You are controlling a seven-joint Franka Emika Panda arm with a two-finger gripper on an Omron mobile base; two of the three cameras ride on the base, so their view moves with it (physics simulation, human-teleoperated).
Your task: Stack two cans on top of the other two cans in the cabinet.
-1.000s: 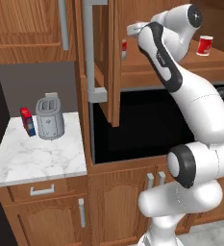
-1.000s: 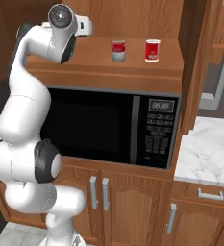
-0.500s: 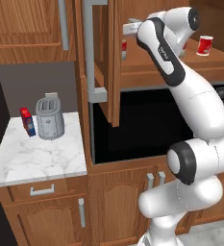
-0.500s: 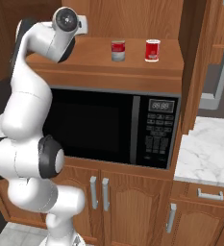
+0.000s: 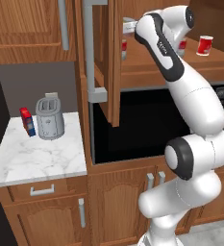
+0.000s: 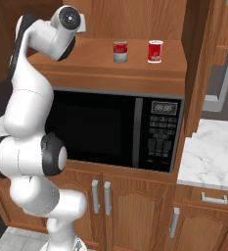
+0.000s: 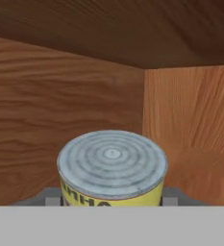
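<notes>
Yellow-labelled can (image 7: 112, 168) with a ribbed grey lid is held between the gripper's fingers, above the cabinet shelf. The claw is closed on the can. A good grasp probably needs the fingers centred on the can's sides during the carry.

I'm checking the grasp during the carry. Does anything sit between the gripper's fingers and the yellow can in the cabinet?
Nothing visible does. In the hand view the yellow can sits right in front of the camera, upright, its grey lid facing up, with only bare cabinet wood behind and beside it.
</notes>
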